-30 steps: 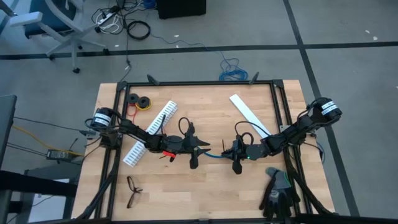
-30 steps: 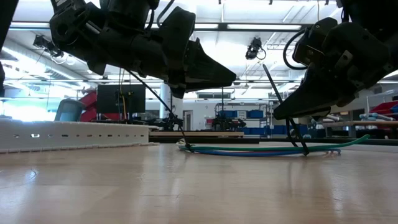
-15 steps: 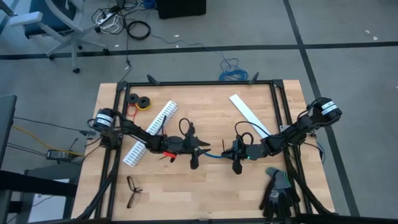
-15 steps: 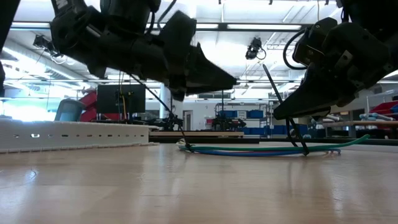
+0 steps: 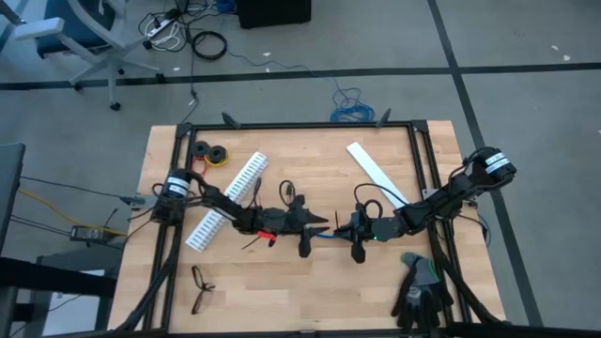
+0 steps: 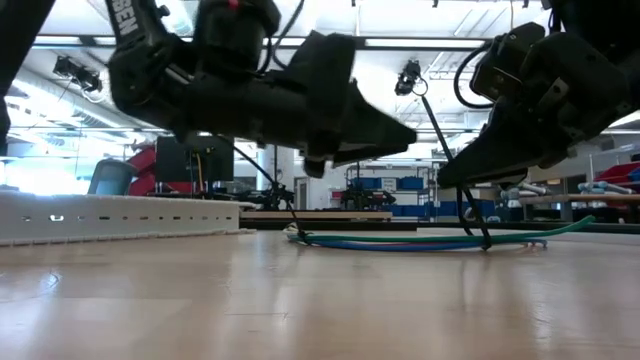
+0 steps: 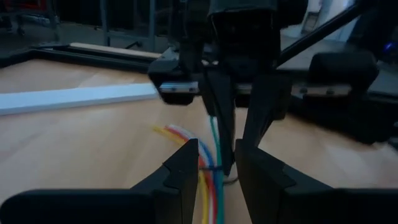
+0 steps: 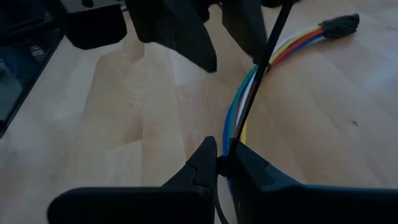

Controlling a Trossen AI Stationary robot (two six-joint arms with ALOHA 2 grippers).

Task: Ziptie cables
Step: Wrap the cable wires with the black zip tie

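At the left, the left gripper [image 5: 310,234] is held part-open just over the cables [image 7: 208,180], gripping nothing. In the middle of the table the cables are seen as a flat, gently curved bundle of yellow, red, blue and green. At the right, the ziptie [image 8: 264,53] is pinched by the closed right gripper [image 8: 225,163]; its tail should be drawn steadily while the bundle is steadied.

Two dark jointed arms carry white-labelled joints, looped black cables and tapering black fingers.
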